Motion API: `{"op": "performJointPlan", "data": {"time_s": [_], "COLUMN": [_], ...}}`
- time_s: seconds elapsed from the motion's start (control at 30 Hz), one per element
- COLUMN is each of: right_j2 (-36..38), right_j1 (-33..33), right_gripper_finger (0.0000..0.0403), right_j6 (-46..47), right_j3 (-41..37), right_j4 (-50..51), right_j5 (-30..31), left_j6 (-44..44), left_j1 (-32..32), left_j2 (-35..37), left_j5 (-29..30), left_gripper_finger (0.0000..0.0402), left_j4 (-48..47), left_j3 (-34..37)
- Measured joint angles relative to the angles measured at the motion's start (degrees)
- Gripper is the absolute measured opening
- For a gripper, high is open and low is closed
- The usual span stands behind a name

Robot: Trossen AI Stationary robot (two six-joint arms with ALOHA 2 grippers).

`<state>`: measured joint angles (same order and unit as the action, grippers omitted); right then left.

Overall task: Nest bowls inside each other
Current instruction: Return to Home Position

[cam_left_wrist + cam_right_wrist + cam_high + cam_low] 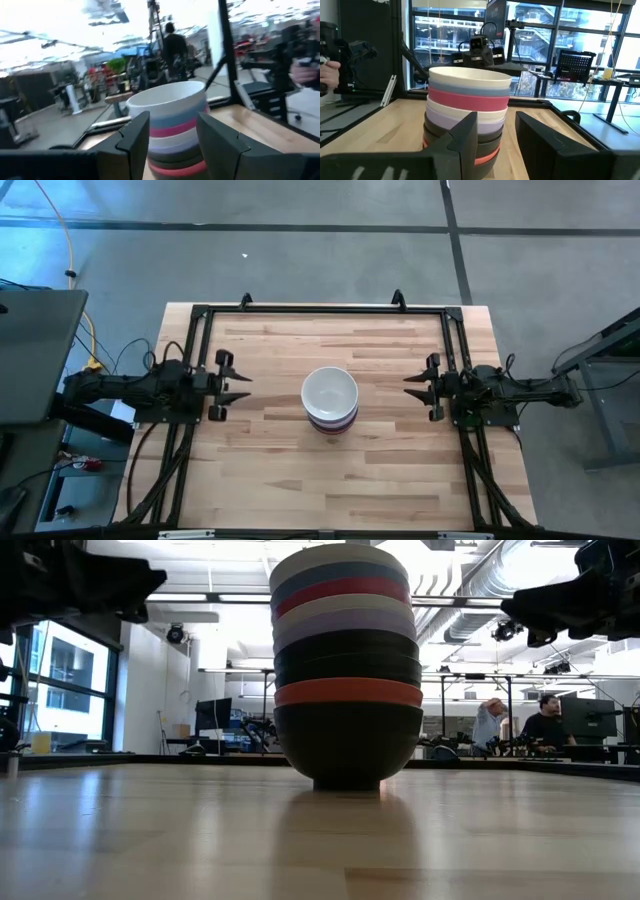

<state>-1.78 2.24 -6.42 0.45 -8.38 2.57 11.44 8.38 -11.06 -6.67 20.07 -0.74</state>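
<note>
The bowls stand nested in one stack (330, 402) at the middle of the table, resting on the bottom black bowl's foot (347, 780). From the top the stack shows white, light blue, magenta-pink, white, lavender, black, black, orange-red and black (345, 660). The stack also shows in the left wrist view (172, 125) and the right wrist view (467, 110). My left gripper (238, 384) is open at the table's left side, clear of the stack. My right gripper (415, 385) is open at the table's right side, also clear of it.
A black frame (320, 308) runs along the table's far, left and right edges. Bare wood (330, 480) lies around the stack. People (545, 725) show in the room beyond the table, and a hand (326, 70) shows at the edge of the right wrist view.
</note>
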Motion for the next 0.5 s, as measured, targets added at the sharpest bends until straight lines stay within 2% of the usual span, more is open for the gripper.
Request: {"op": "performJointPlan", "data": {"time_s": [0.17,0.37,0.5], "right_j2": [0.0,0.0,-0.02], "right_j1": [0.0,0.0,0.0], "right_gripper_finger": [0.0126,0.0126,0.0126], "right_j6": [0.24,1.01,1.01], "right_j3": [0.0,0.0,0.0], "right_j4": [1.21,1.85,1.55], "right_j5": [0.0,-0.01,0.0], "left_j6": [0.75,0.7,0.63], "left_j1": [-0.02,-0.02,0.0], "left_j2": [2.94,11.04,10.79], "left_j5": [-2.86,-3.87,-4.94], "left_gripper_finger": [0.0149,0.0149,0.0149], "left_j4": [-1.42,-7.25,-8.82], "left_j3": [-0.01,-0.01,0.04]}}
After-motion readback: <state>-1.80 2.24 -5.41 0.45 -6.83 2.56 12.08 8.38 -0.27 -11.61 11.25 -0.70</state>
